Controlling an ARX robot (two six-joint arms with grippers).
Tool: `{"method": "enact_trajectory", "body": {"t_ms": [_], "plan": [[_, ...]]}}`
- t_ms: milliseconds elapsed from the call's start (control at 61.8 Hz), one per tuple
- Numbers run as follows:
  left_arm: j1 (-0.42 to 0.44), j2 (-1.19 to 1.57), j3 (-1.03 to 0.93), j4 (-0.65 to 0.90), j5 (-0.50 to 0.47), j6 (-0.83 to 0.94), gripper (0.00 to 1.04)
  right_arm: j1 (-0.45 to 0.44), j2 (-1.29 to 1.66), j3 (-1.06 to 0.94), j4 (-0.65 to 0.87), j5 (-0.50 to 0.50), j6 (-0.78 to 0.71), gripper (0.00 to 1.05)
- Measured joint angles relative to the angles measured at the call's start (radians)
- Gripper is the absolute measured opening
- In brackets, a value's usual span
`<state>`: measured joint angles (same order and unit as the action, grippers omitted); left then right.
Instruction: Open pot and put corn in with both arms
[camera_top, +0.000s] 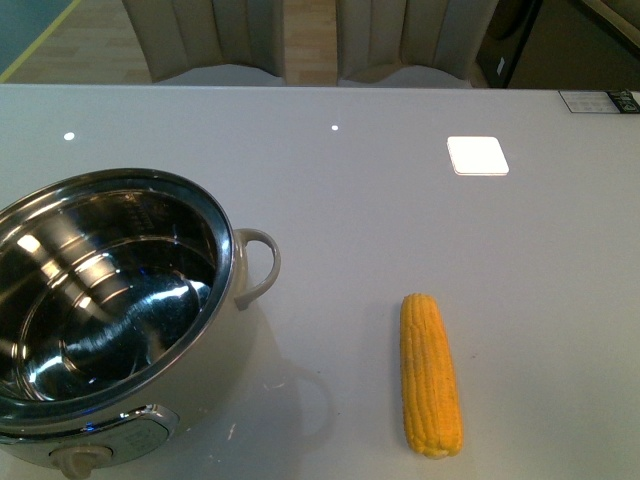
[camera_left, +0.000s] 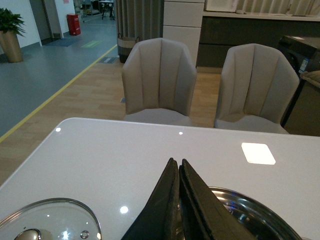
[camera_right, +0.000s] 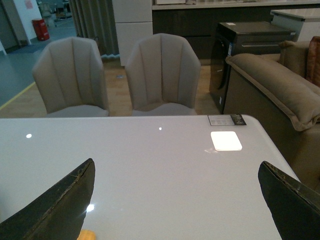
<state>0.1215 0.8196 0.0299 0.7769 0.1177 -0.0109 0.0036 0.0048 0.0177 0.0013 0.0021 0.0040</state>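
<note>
- The pot (camera_top: 225, 262) stands at the near left of the table (camera_top: 350, 180). It is open, its steel inside is bare, and its looped handle (camera_top: 262, 262) points right.
- The corn (camera_top: 430, 375) lies on the table at the near right, well apart from the pot. It runs near to far, with the tapered tip at the far end.
- The left gripper (camera_left: 178, 162) hangs over the pot's rim with its jaws pressed together and nothing between them.
- The lid (camera_left: 50, 220) lies flat on the table close to the pot with its knob (camera_left: 27, 235) up. It shows only in the left wrist view.
- The right gripper (camera_right: 176, 165) is above the table with its jaws spread wide and empty. A small orange scrap at the edge of that view is probably the corn.
- Step in hand, as I judge it: the opening is done and the corn is not yet picked up.
- The next move calls for the right gripper to drop over the cob and close across its width. It then has to carry the cob left and release it inside the rim.
- Count, near to far: 1 pot, 1 corn cob, 1 lid, 2 grippers and 2 chairs (camera_left: 159, 80) at the table's far edge.
</note>
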Motion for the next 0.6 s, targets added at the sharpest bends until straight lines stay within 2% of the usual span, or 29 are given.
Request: {"method": "enact_trajectory", "body": {"t_ms": [97,178,259,598], "plan": [[-0.019,-0.073,-0.01,-0.059,-0.018,0.0,0.03,0.0,0.0,0.0,0.0,0.0,0.0,0.96],[-0.087,-0.145,-0.017,-0.127,-0.109,0.0,0.03,0.0,0.0,0.0,0.0,0.0,0.0,0.96],[-0.116,-0.197,-0.017,-0.169,-0.111,0.001,0.03,0.0,0.0,0.0,0.0,-0.002,0.0,0.96],[-0.119,-0.393,-0.017,-0.354,-0.118,0.001,0.03,0.0,0.0,0.0,0.0,0.0,0.0,0.96]]}}
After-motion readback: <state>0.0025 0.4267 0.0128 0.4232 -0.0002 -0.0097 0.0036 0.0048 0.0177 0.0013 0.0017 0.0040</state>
